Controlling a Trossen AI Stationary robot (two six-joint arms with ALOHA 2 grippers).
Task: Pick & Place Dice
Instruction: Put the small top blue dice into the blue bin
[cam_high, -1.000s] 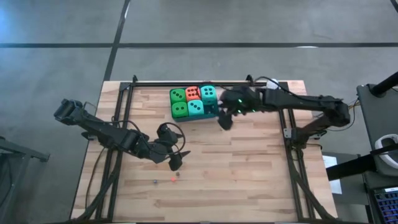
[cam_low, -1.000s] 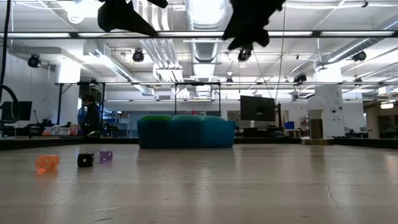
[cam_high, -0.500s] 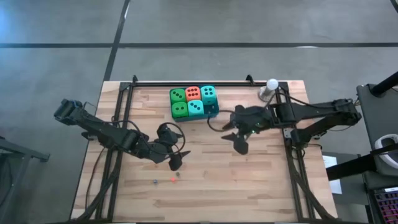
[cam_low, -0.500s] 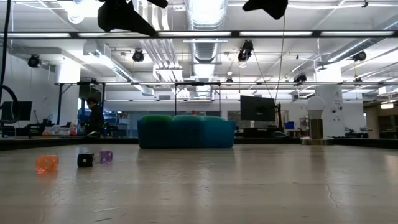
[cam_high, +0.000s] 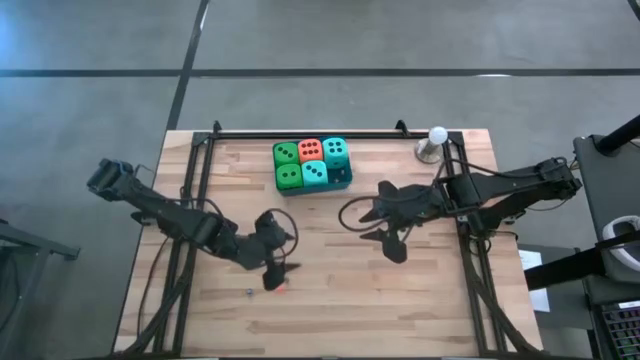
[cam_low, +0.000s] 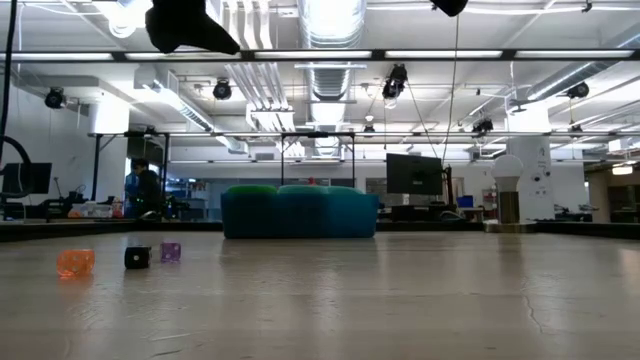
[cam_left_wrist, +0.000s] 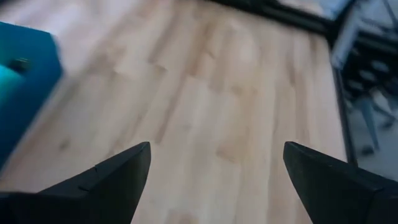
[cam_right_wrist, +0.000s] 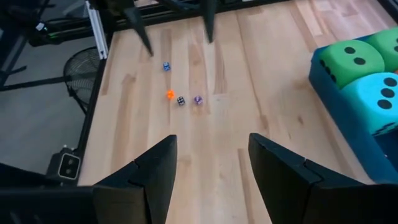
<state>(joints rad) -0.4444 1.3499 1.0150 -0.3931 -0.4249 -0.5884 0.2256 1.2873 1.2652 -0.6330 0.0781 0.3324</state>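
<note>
Five dice (cam_high: 311, 163) sit packed in a blue tray (cam_high: 343, 177) at the far-middle of the wood table (cam_high: 440, 290), two rows: green, orange-red, teal behind; green, teal in front. All upright, sides touching; no big die outside the tray. Landmark for all positions: the tray. Left gripper (cam_high: 270, 277) hangs over bare table well to the near-left of the tray, fingers (cam_left_wrist: 118, 171) spread wide, nothing between them; left wrist view shows only bare boards between the tips, w/ a blurred edge of the tray off to one side. Right gripper (cam_high: 392, 247) hangs over bare table near-right of the tray, clear of it; fingers (cam_right_wrist: 155, 162) part open w/ a moderate gap, empty, no contact w/ any die. Right wrist view shows a green die (cam_right_wrist: 348, 59) and a teal die (cam_right_wrist: 376, 93) in the tray to one side. Four tiny dice, separate from the big ones, lie loose on the table near-left of the tray, close by the left gripper: orange (cam_right_wrist: 170, 94), black (cam_right_wrist: 180, 100), purple (cam_right_wrist: 197, 99), blue (cam_right_wrist: 166, 66). White ball on metal stand (cam_high: 436, 140) stands to the right of the tray, near the far-right table corner. Low view: a person (cam_low: 145, 188) in the room beyond the table, well behind the tray.
</note>
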